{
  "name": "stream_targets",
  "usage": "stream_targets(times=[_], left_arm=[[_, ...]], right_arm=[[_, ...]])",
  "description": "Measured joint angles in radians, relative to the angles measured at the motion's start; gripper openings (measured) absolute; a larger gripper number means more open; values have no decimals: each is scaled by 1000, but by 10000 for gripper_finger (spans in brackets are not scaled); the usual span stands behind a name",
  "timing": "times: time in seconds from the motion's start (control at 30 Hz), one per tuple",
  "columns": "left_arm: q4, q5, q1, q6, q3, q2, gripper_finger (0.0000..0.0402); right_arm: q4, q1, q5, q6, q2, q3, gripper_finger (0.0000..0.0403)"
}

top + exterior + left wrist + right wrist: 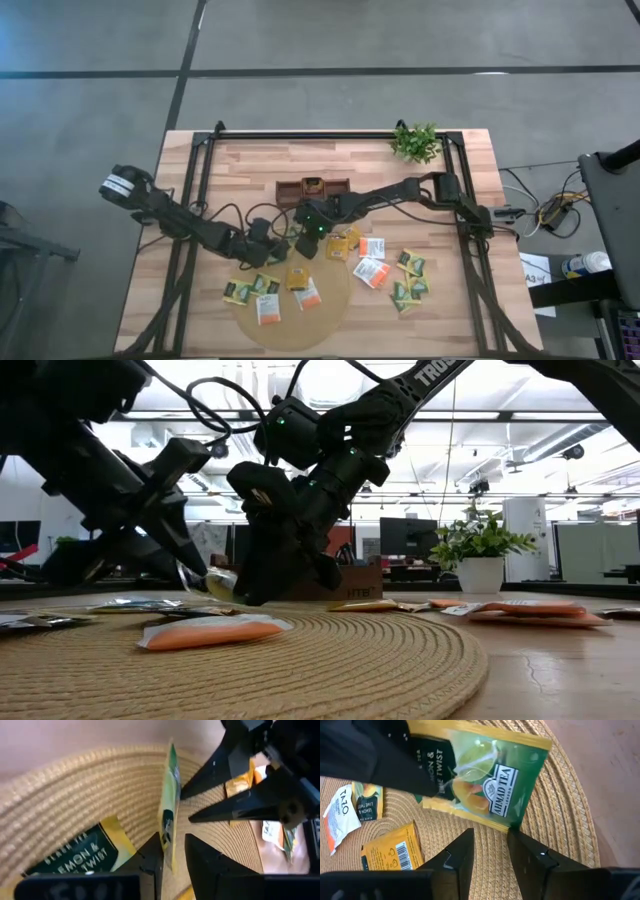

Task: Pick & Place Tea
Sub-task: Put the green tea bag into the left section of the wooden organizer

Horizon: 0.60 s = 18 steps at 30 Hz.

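My left gripper (172,840) (272,243) is closing on a green and yellow tea sachet (490,785) over the far part of the round tan mat (300,320). The sachet shows edge-on in the left wrist view (169,795). My right gripper (490,837) (303,238) is open just beside it, its fingertips (186,795) pointing at the sachet's free edge; whether they touch it I cannot tell. Other sachets lie flat on the mat (267,308) and on the wood to its right (371,270). My left gripper has one edge of the green sachet between its two fingers. The sachet stands on edge, reaching out past the fingertips. It is low over the mat (215,584); whether its lower edge touches the weave I cannot tell.
The dark brown tray (312,188) sits just beyond both grippers. A small green plant (415,142) stands at the far right. Loose sachets lie near the grippers: a yellow one (390,847), a white one (340,815) and another lemon one (85,855). The two grippers are close together.
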Motion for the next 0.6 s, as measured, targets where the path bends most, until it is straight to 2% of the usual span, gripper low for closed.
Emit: stream_targets(times=[0.23,0.4,0.5,0.6], left_arm=[[-1,-22,9,59,0,-1,8],[-50,-14,22,118,21,-41,2],[-197,21,50,204,64,-120,2],[-456,70,103,375,162,-219,1]], right_arm=[[-6,0,-6,-17,-12,0,121],[-36,-5,-2,-84,-74,0,121],[-117,-14,51,-147,-137,1,121],[-224,-26,151,-229,-214,0,121]])
